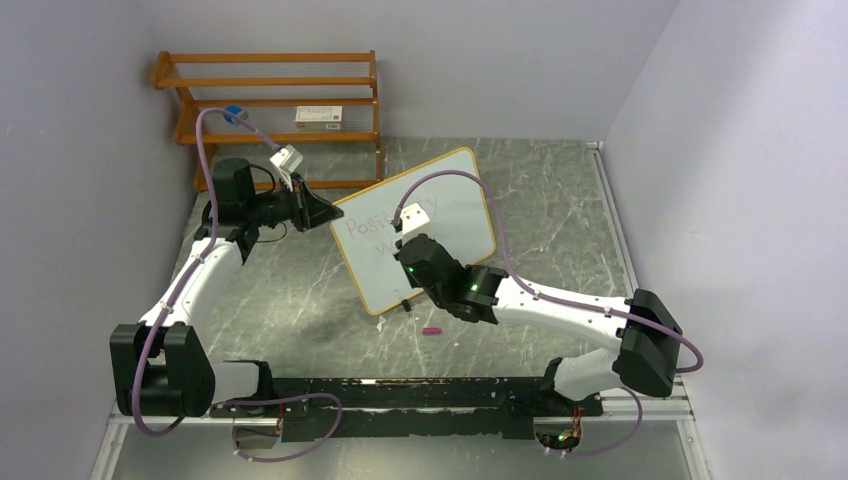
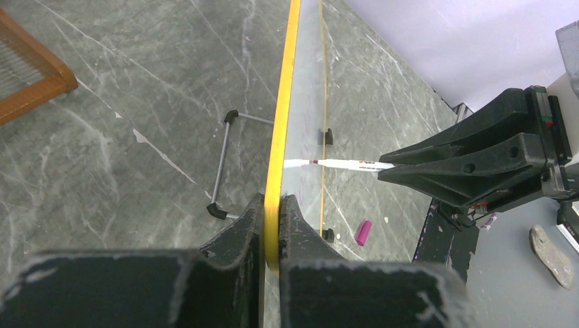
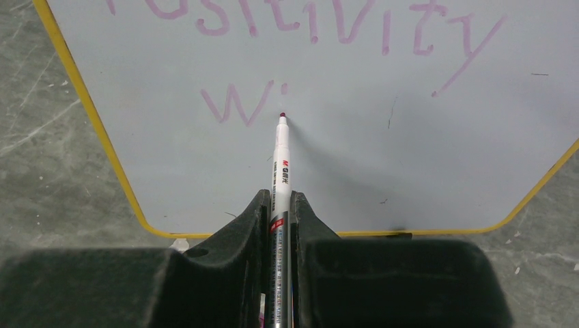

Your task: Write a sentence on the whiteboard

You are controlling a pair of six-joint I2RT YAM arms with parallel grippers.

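The whiteboard (image 1: 455, 215) stands tilted on the floor, with a yellow-wood frame. My left gripper (image 1: 328, 213) is shut on its left edge; the frame (image 2: 276, 205) sits clamped between the jaws. My right gripper (image 1: 408, 240) is shut on a white marker (image 3: 280, 160), its purple tip at the board surface. The sentence (image 3: 328, 20) reads "Positivity" on the top line; below it stand a "w" (image 3: 232, 106) and a dot just above the tip. The marker also shows in the left wrist view (image 2: 341, 164), touching the board face.
A purple marker cap (image 1: 432, 329) lies on the floor in front of the board, also in the left wrist view (image 2: 363, 233). A wooden shelf (image 1: 270, 100) stands against the back wall. Black rear feet (image 2: 217, 210) prop the board. Walls close both sides.
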